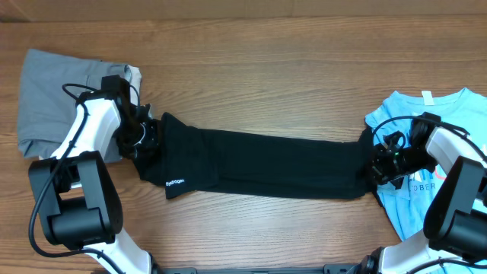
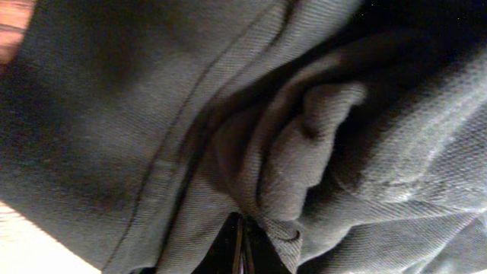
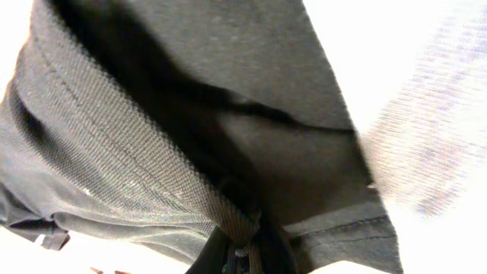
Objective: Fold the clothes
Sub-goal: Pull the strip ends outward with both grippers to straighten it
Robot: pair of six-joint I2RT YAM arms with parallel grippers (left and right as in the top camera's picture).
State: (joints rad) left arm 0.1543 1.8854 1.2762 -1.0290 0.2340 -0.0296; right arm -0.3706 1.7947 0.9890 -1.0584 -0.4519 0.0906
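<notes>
Overhead, A: the black T-shirt (image 1: 266, 164) is gathered into a long narrow band across the middle of the surface (image 1: 266, 61), with its white logo (image 1: 176, 182) near the left end. I cannot tell whether it rests on the wood or hangs just clear.

B: Grip status?

A: The left end effector (image 1: 144, 137) is clenched on the band's left end and the right end effector (image 1: 378, 164) on its right end. Both wrist views show dark cloth pinched between closed fingers. On the right, the stitched hem (image 3: 114, 152) runs into the pinch.

B: Handling?

A: Judgement: light, limp knit cotton with no stiffness. It should sag wherever it is unsupported, and the layers may slide apart if tension drops. It is neither fragile nor slippery. The best hold is on the hem or through several layers at once, near the corners.

B: Neighbours?

A: The grey trousers (image 1: 53, 91) lie beside the left end and the light-blue T-shirt (image 1: 449, 106) beside the right end. A low regrasp could catch the wrong garment.
</notes>
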